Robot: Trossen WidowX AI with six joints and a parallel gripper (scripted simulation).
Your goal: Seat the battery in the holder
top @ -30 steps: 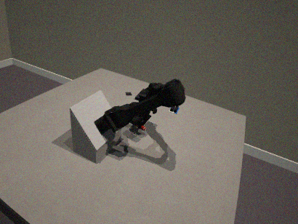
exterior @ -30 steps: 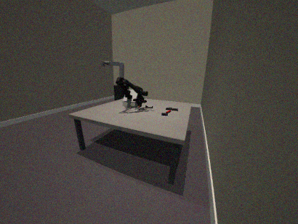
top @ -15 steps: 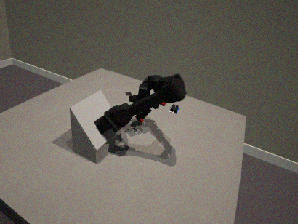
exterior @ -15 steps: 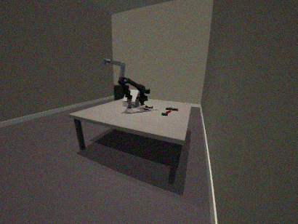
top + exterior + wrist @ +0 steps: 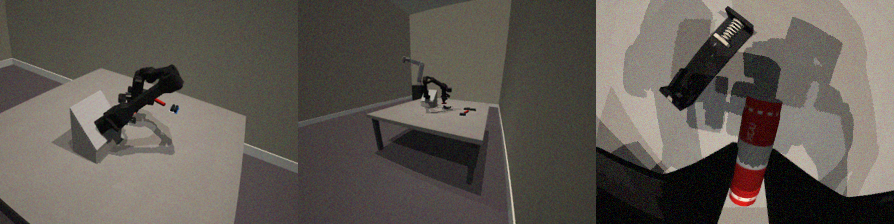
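Observation:
The battery (image 5: 754,152) (image 5: 444,103), red with a grey-white band, is between the fingers of my gripper (image 5: 752,152), which is shut on it and holds it above the table. In the top view only a small red bit shows beneath the arm. The black holder (image 5: 702,72) (image 5: 447,107) lies on the table, empty, up and left of the battery in the wrist view. Its spring (image 5: 732,30) is at the upper right end, the lip end at the lower left. The battery's long axis is turned from the holder's. Which battery end is the terminal is not clear.
A pale wedge-shaped block (image 5: 87,113) (image 5: 433,96) stands by the arm's base. A red rod (image 5: 160,102) (image 5: 466,111) and small dark pieces (image 5: 174,108) (image 5: 469,109) lie further along the table (image 5: 174,182). Arm shadows cross the area around the holder.

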